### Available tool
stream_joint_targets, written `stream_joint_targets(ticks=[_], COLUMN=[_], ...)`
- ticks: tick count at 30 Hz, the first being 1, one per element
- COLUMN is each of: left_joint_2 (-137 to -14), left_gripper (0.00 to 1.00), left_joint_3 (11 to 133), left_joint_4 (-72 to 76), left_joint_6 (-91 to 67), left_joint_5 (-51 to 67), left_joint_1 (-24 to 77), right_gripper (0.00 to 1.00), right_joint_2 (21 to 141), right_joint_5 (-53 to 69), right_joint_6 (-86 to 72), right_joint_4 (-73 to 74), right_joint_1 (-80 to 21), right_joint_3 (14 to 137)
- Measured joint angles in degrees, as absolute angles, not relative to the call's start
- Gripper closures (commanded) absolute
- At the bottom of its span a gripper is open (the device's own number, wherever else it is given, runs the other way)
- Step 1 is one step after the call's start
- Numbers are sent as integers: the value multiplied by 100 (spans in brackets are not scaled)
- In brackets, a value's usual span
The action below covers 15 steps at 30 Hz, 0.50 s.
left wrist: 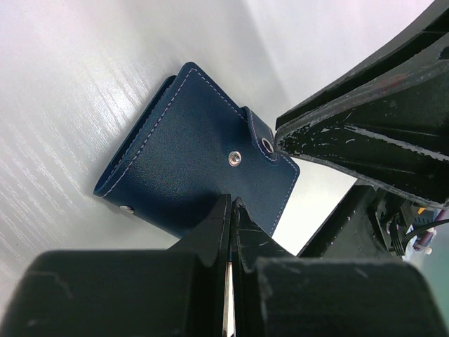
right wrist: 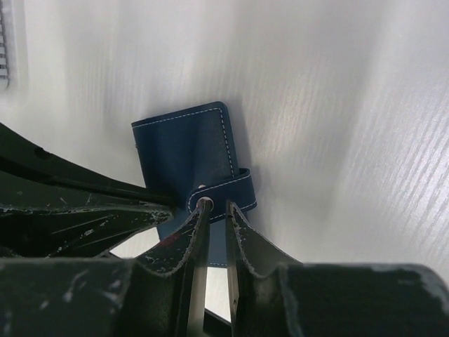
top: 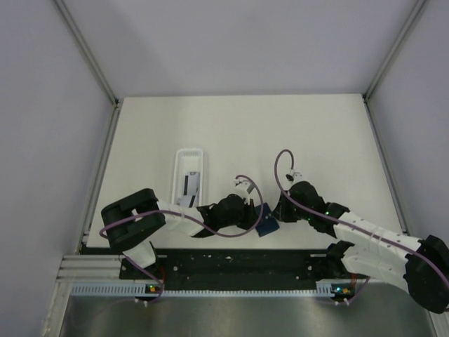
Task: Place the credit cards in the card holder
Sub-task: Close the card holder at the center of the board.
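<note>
- White table (top: 316, 140) from above: the cards (top: 189, 185) lie in a tray (top: 178, 165) to the left. The holder (top: 267, 225) sits at the near edge, between the two arms. No card shows in it, so I judge the main work is not yet done.
- Left wrist: the left claw (left wrist: 230, 208) is clenched, tips on the holder's near edge. The stud (left wrist: 233, 159) is bare, so the strap (left wrist: 261, 137) looks unsnapped. The holder is folded.
- Right wrist: the right claw (right wrist: 217, 210) stands narrowly parted at the strap end. I cannot tell whether it grasps the strap or merely touches it.
</note>
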State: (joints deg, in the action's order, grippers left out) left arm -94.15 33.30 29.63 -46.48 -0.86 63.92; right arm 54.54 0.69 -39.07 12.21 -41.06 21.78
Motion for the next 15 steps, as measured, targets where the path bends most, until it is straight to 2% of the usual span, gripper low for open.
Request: stream_joint_targets(ticks=[15], left_joint_2=[-9415], left_gripper=[100], left_joint_3=[3330], left_joint_4=[2963], left_joint_6=[-4659], left_joint_5=[-86], left_joint_1=[6392], right_gripper=[87], right_joint_2=[5730], right_joint_5=[443], right_joint_6=[-3916], right_joint_4=[803], right_joint_1=[-4106], right_joint_3=[2174])
